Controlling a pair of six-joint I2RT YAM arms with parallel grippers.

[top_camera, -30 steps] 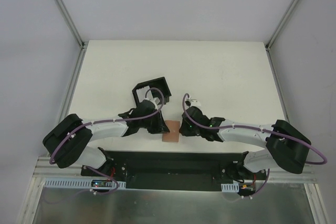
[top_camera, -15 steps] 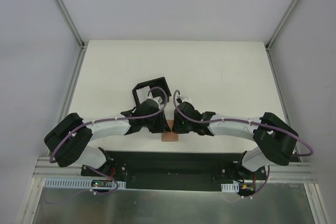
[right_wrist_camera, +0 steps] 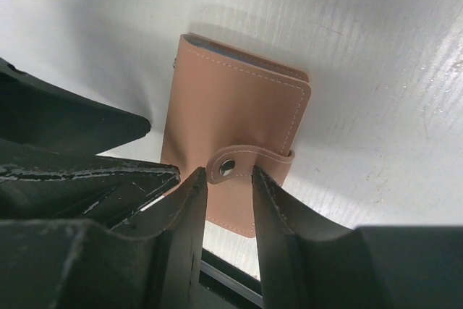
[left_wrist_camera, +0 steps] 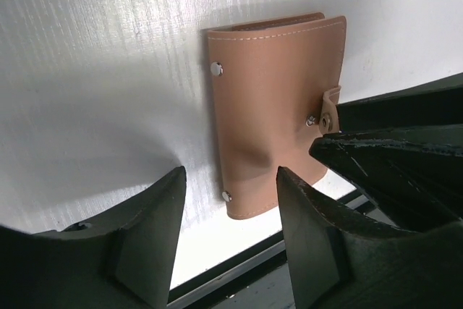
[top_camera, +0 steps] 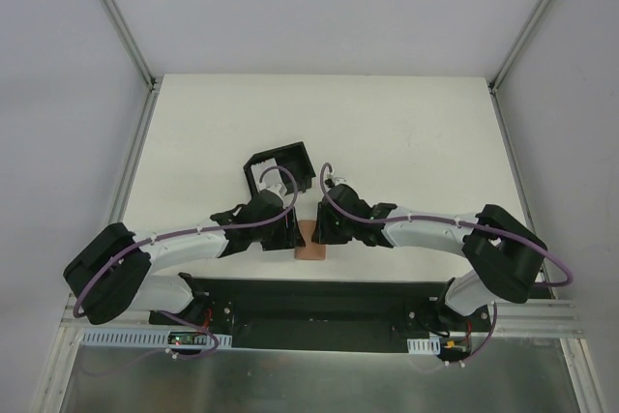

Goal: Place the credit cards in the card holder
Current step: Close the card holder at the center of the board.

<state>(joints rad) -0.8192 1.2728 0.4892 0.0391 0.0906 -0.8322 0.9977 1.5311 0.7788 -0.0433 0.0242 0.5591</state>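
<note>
The card holder (top_camera: 311, 251) is a tan leather wallet, folded shut and lying flat near the table's front edge. Its snap tab (right_wrist_camera: 242, 162) is wrapped over one edge. My left gripper (left_wrist_camera: 230, 179) hovers open over the near end of the card holder (left_wrist_camera: 275, 106), with nothing between its fingers. My right gripper (right_wrist_camera: 228, 174) stands open with its fingertips on either side of the snap tab on the card holder (right_wrist_camera: 231, 113). From above, the left gripper (top_camera: 294, 236) and right gripper (top_camera: 320, 229) meet over the wallet. The credit cards are hidden.
A black open-sided plastic box (top_camera: 280, 163) stands just beyond the two grippers. The black mounting plate (top_camera: 309, 302) runs along the table's front edge, right beside the wallet. White tabletop (top_camera: 406, 142) extends to the far and right sides.
Both grippers have opened. The right gripper has swung left over the wallet's tab, and the left arm has shifted slightly lower and closer to the front edge.
</note>
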